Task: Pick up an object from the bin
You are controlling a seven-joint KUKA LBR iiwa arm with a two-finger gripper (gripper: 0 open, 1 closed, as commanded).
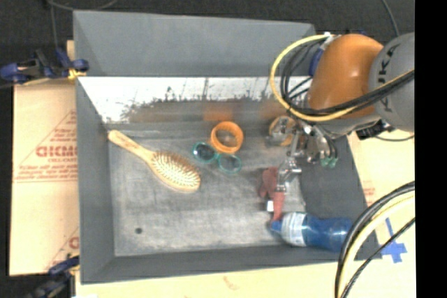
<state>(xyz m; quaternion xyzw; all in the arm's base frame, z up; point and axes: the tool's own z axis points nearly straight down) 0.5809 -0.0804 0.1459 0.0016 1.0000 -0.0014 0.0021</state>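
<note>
Toward three o'clock on the floor of the grey metal bin (140, 220), my claw (285, 176) hangs low, and from this angle I cannot tell whether it is open or closed. Just beside it at its eight o'clock, perhaps touching, lies a small dark red blocky piece with a brighter red end (269, 186). I judge that the likeliest pick, though nothing shows it gripped. Near the claw's five o'clock, a blue plastic bottle with a blue cap (314, 232) lies on its side by the bin's near wall. At ten o'clock sit an orange plastic ring (227, 137) and a pair of teal see-through rings (215, 155). Well apart at nine o'clock is a wooden oval hairbrush (167, 168). My worry is that the red piece is small and sits off to one side of the claw. A closing could clip its edge and flick it away, and the bottle is close enough to be nudged and roll.
</note>
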